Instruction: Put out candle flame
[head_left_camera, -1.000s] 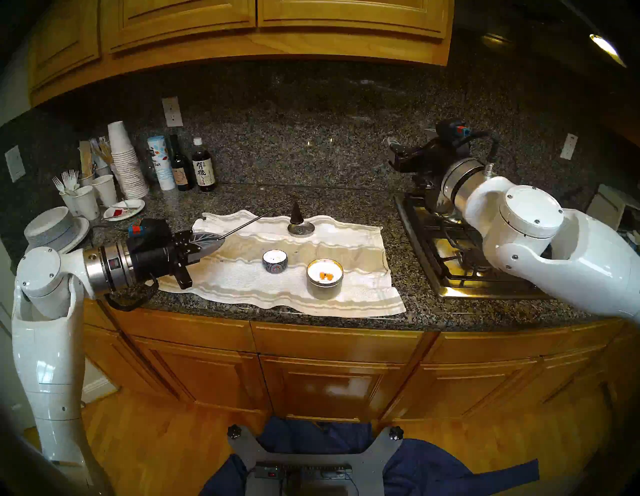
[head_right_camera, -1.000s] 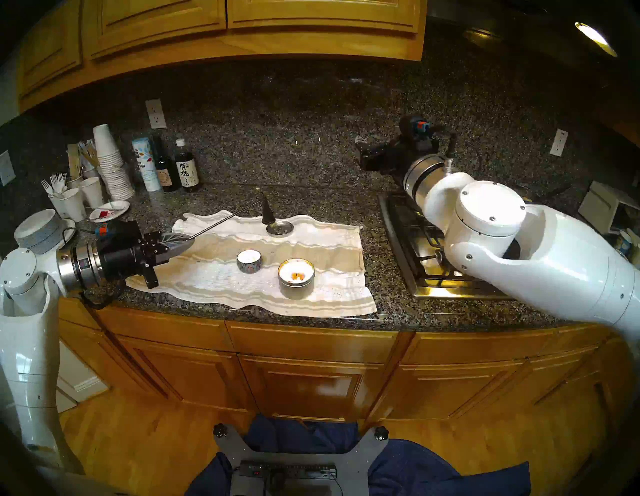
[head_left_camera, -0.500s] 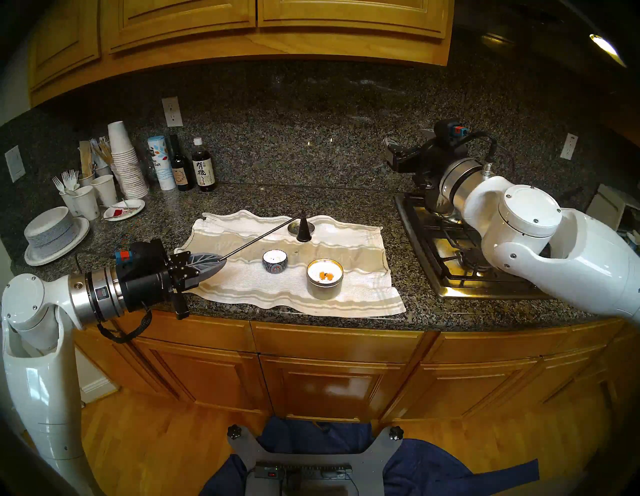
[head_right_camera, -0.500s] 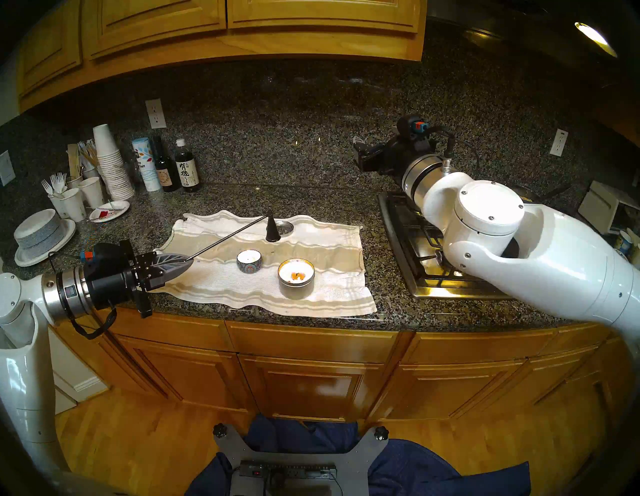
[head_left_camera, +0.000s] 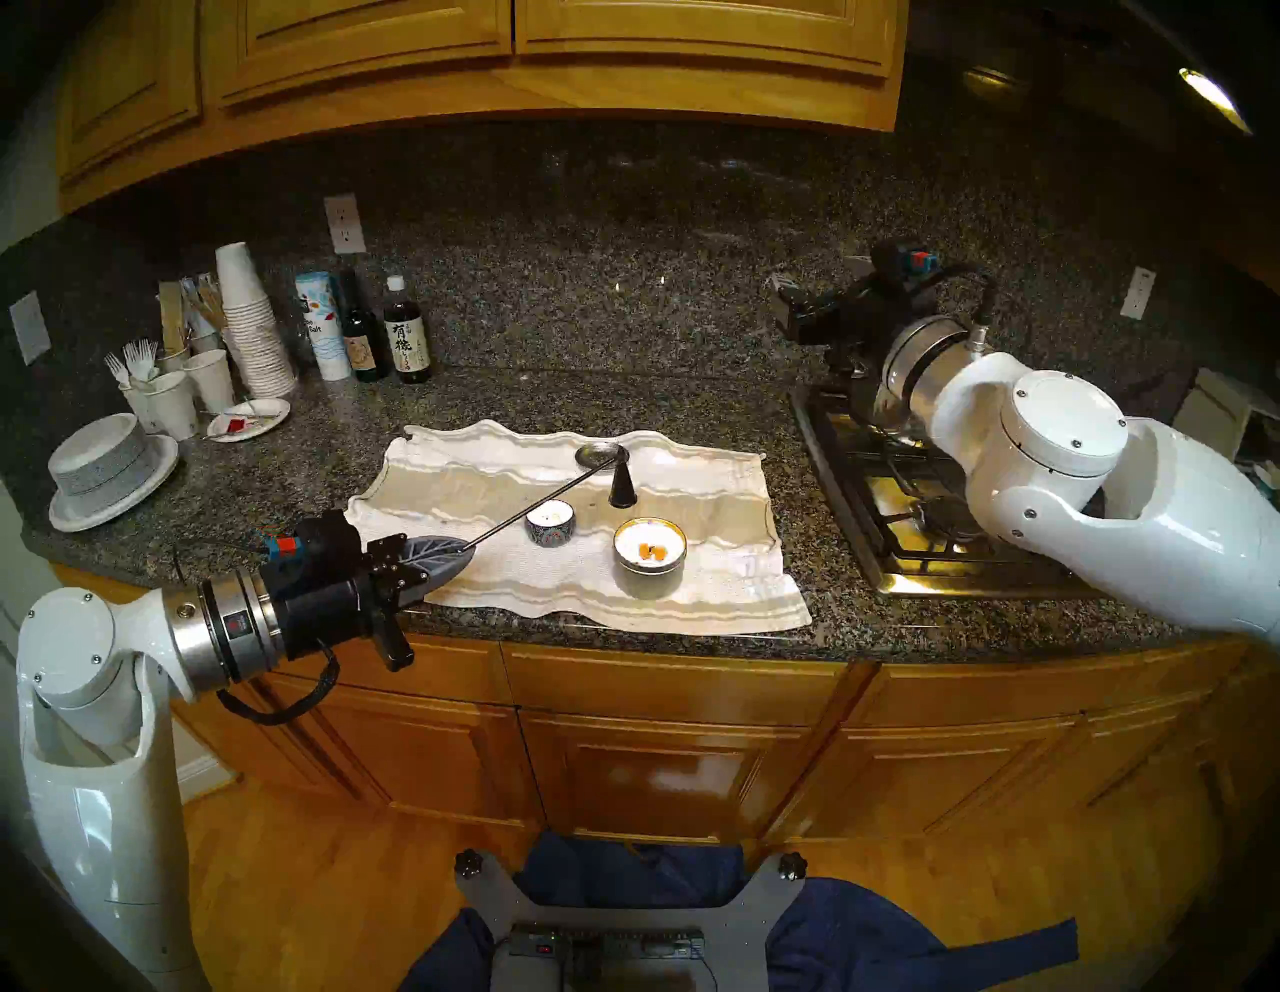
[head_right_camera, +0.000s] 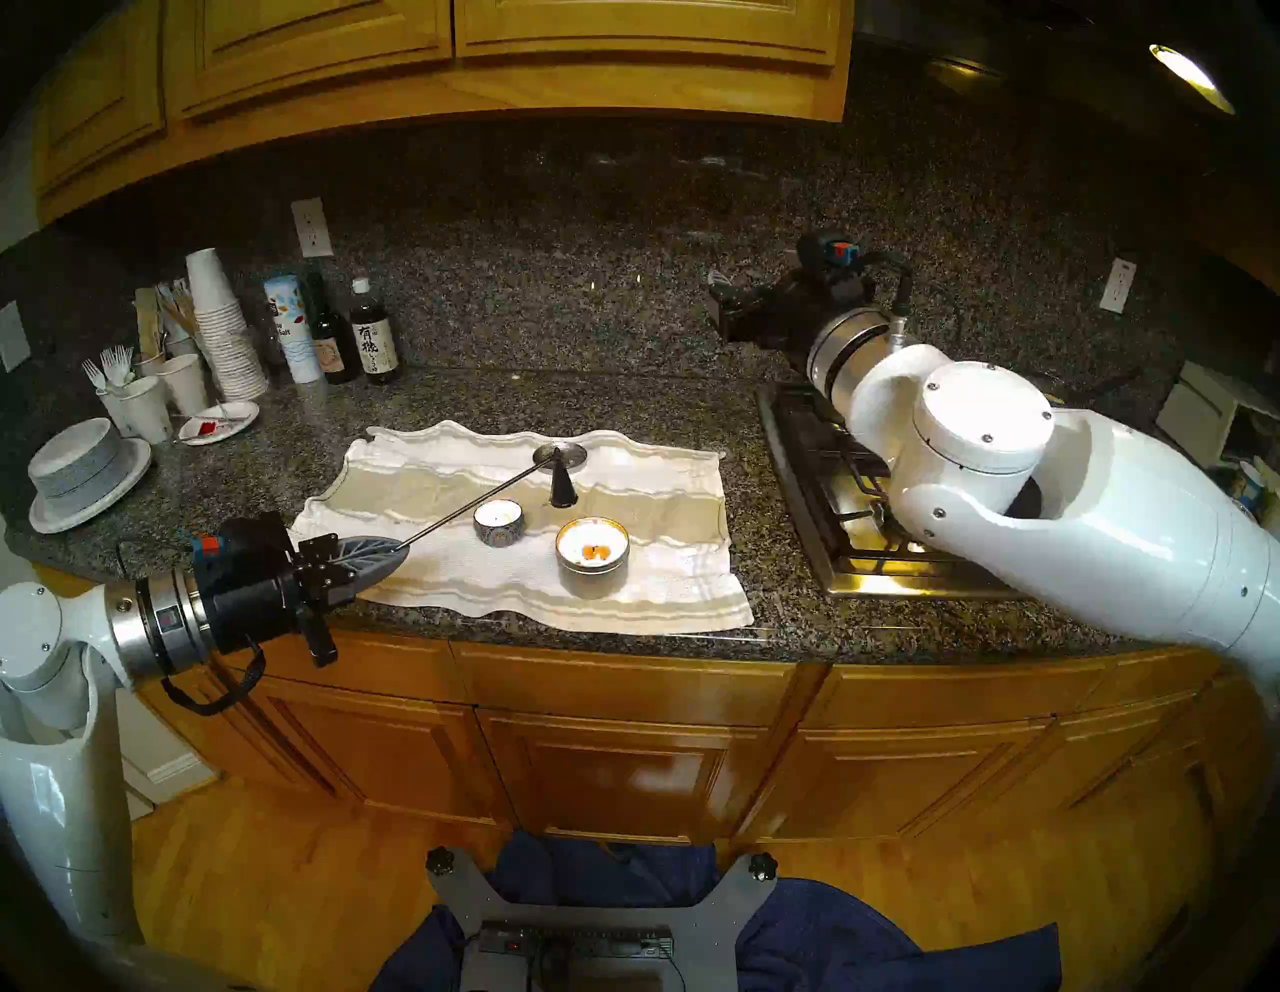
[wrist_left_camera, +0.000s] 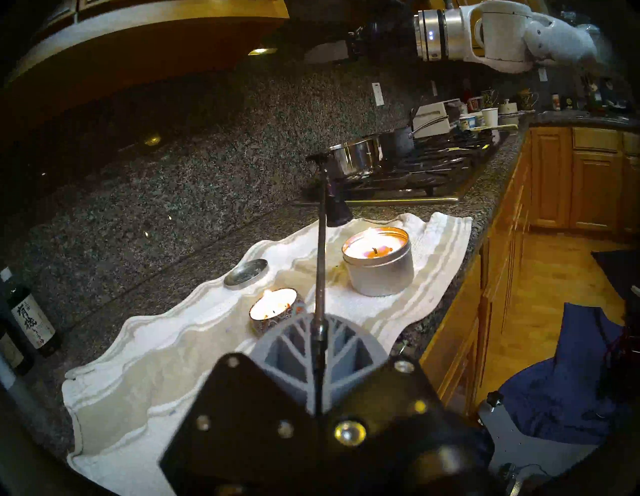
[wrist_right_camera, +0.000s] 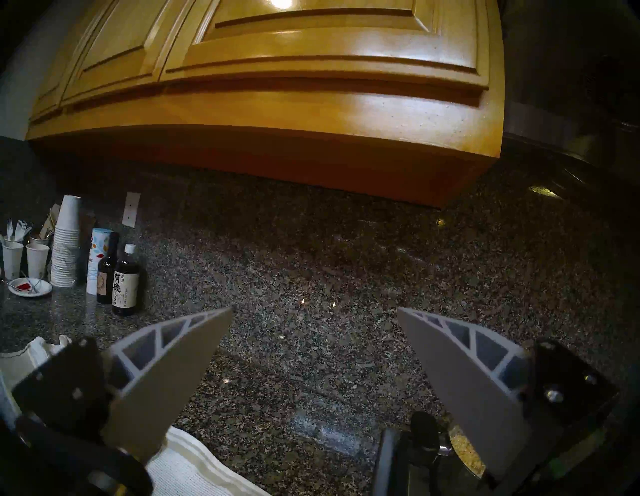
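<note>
Your left claw (head_left_camera: 433, 564) is clenched on the snuffer (head_left_camera: 547, 500) handle at the bench's front edge, its black cone hanging over the towel (head_left_camera: 720, 485) at 12 o'clock from the lit tin candle (head_left_camera: 650, 558), the small candle (head_left_camera: 550, 521) burning at 9 o'clock. Bare towel surrounds both. Your right claw (wrist_right_camera: 313, 346) is released above the stove (head_left_camera: 900, 526).
</note>
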